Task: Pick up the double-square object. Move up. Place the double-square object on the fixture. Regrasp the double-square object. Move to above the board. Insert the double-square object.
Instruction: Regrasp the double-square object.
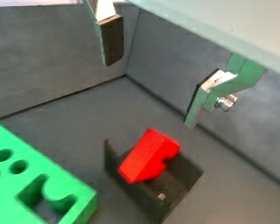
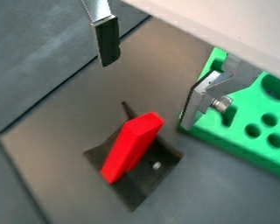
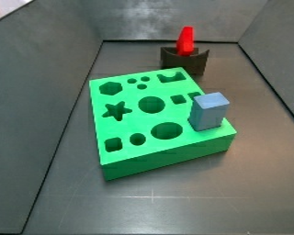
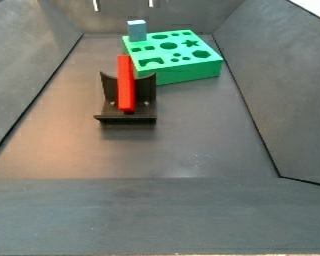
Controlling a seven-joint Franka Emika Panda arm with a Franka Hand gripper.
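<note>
The red double-square object [image 1: 149,155] [image 2: 130,147] leans on the dark fixture [image 1: 171,186] [image 2: 150,178], apart from the fingers. In both side views the double-square object [image 3: 186,39] [image 4: 124,80] stands up out of the fixture [image 3: 186,62] [image 4: 127,112]. My gripper [image 1: 153,87] [image 2: 150,92] hangs open above them with only bare floor between its fingers [image 1: 111,44] [image 2: 106,44]. The green board [image 1: 31,184] [image 2: 254,114] [image 3: 156,115] [image 4: 176,52] lies beside the fixture.
A grey-blue cube [image 3: 209,110] [image 4: 136,28] sits on the board near one corner. Dark sloping walls [image 3: 45,64] [image 4: 43,80] enclose the grey floor on all sides.
</note>
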